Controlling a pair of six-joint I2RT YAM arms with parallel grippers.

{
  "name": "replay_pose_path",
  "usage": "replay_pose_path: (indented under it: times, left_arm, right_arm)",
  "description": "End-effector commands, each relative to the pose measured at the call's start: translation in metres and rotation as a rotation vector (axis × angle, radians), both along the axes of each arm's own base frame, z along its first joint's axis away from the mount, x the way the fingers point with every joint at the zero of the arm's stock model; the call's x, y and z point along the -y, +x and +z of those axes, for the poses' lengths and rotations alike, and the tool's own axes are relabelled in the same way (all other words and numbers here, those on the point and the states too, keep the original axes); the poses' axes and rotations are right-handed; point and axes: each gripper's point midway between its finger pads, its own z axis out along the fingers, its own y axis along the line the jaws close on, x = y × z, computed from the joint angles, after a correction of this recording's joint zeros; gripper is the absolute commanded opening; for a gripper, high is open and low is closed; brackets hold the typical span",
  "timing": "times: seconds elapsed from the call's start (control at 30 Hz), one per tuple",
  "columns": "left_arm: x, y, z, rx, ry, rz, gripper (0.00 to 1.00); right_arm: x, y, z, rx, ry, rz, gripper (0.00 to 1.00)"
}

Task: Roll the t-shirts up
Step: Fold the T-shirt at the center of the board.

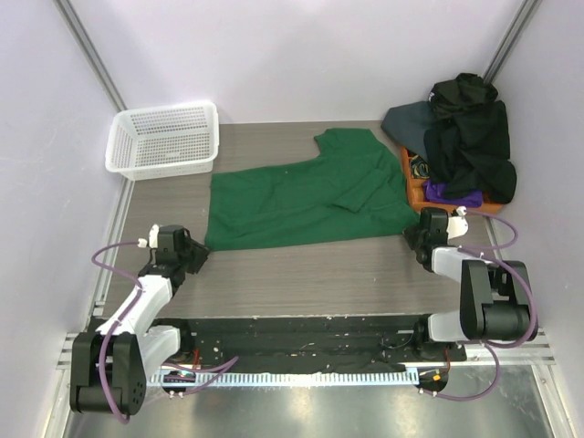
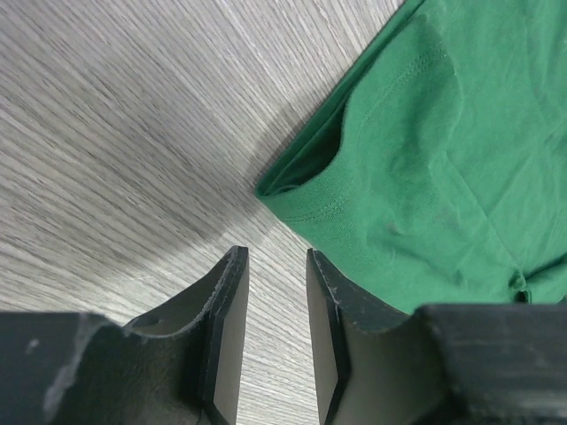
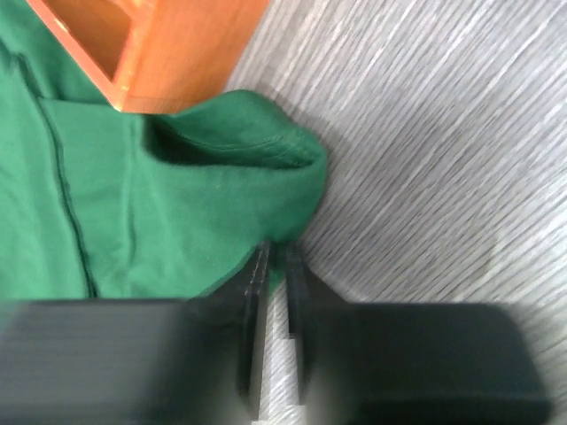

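Your left pincer (image 2: 275, 255) stands narrowly parted and empty, the green t-shirt's (image 1: 301, 196) hem corner just ahead to its right. Your right pincer (image 3: 276, 252) is almost closed at the opposite near corner; I cannot tell whether it holds cloth. The shirt lies flat, lightly creased, its long axis across the surface (image 1: 310, 265) between both arms.

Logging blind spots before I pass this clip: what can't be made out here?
Right wrist view: motion blur smears the right end effector; whether it pinches the green t-shirt hem is unclear.
Top view: the piled t-shirts overlap on the orange tray, so their count is hidden.
Left wrist view: the frame edge cuts off most of the green t-shirt.
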Motion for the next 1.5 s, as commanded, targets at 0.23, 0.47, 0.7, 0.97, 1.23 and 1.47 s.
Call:
replay_pose_path:
  times: [0.23, 0.47, 0.7, 0.97, 1.23, 1.47]
  left_arm:
    - [-0.005, 0.002, -0.006, 0.001, -0.008, 0.049, 0.39]
    - [-0.009, 0.015, -0.018, -0.005, 0.010, 0.068, 0.40]
    - [-0.008, 0.026, -0.035, -0.066, 0.020, 0.057, 0.23]
    - [-0.015, 0.025, -0.028, -0.094, 0.077, 0.044, 0.00]
    - [-0.034, 0.023, 0.050, 0.018, 0.202, 0.047, 0.00]
    - [-0.048, 0.003, 0.042, -0.031, 0.164, 0.076, 0.00]
  right_arm:
    - [0.003, 0.013, 0.029, 0.101, -0.058, 0.010, 0.01]
    - [-0.003, 0.012, 0.039, 0.146, -0.044, 0.036, 0.01]
    - [-0.006, 0.010, 0.044, 0.162, -0.043, 0.049, 0.01]
    - [-0.010, 0.004, 0.051, 0.170, -0.046, 0.060, 0.01]
    - [-0.014, -0.006, 0.096, 0.200, -0.071, 0.091, 0.01]
    - [-0.026, -0.049, 0.062, 0.069, 0.006, 0.119, 0.06]
